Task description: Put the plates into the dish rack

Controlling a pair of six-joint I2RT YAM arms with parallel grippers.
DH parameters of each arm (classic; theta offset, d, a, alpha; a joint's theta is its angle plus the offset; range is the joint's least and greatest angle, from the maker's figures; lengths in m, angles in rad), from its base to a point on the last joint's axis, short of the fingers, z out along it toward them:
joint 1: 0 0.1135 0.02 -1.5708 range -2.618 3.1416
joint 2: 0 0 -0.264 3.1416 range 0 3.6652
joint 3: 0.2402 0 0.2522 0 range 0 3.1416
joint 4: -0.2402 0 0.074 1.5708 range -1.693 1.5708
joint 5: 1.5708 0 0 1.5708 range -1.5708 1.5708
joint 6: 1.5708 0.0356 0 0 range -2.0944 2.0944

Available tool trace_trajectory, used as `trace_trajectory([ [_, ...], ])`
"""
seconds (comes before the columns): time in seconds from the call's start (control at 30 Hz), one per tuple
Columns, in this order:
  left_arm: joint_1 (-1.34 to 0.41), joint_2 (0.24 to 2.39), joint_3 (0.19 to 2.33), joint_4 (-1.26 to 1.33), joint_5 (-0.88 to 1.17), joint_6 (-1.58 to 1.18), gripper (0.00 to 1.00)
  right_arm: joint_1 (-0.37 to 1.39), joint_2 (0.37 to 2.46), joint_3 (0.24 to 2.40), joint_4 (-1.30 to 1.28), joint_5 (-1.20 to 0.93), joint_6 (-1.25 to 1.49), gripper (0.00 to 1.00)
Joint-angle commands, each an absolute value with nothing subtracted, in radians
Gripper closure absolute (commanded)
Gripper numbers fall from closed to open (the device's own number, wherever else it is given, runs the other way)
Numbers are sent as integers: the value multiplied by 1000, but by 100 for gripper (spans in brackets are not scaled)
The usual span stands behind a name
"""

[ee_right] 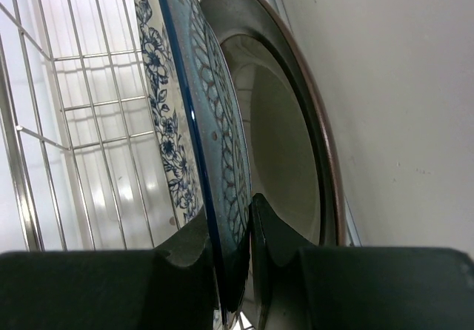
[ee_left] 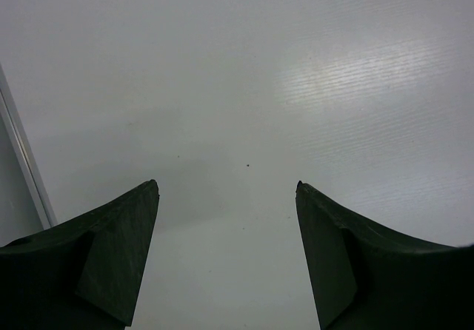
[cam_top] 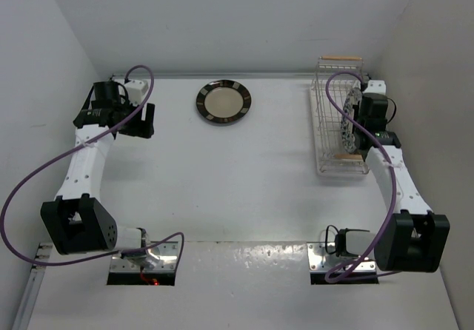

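The floral plate stood on edge inside the dish rack, its rim clenched between the right gripper's two dark fingers. Its upper and lower edges were cut off in the wrist view. Its glazed white face carried blue flowers, and its other face a blue lattice pattern. Just right of it, close alongside, stood a second plate with a dark glossy rim and a smooth cream hollow, partly hidden by the floral one and by the finger. From above, the right wrist covered much of both, so that only a sliver of patterned edge showed.

The rack was thin white wire with a pale wooden handle at its far end, and it sat at the far right of the white table. The third plate, round, dark brown at the rim and beige in the centre, lay flat at far centre. The left gripper hung released above bare table at far left, jaws spread wide.
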State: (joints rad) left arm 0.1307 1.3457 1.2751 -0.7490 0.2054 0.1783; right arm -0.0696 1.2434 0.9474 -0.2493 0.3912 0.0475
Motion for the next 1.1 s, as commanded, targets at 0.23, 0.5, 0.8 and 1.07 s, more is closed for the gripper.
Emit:
trace_trajectory([
  [0.23, 138, 1353, 1273, -726, 213, 169, 21, -71, 1173, 1054, -120, 356, 35, 100],
  [0.5, 138, 1353, 1273, -726, 213, 178, 21, -69, 1213, 1042, -170, 339, 41, 100],
  [0.8, 138, 1353, 1273, -726, 213, 178, 21, -64, 1239, 1011, -213, 288, 12, 100],
  [1.07, 138, 1353, 1273, -726, 213, 178, 21, -66, 1253, 1005, -262, 275, 38, 56],
])
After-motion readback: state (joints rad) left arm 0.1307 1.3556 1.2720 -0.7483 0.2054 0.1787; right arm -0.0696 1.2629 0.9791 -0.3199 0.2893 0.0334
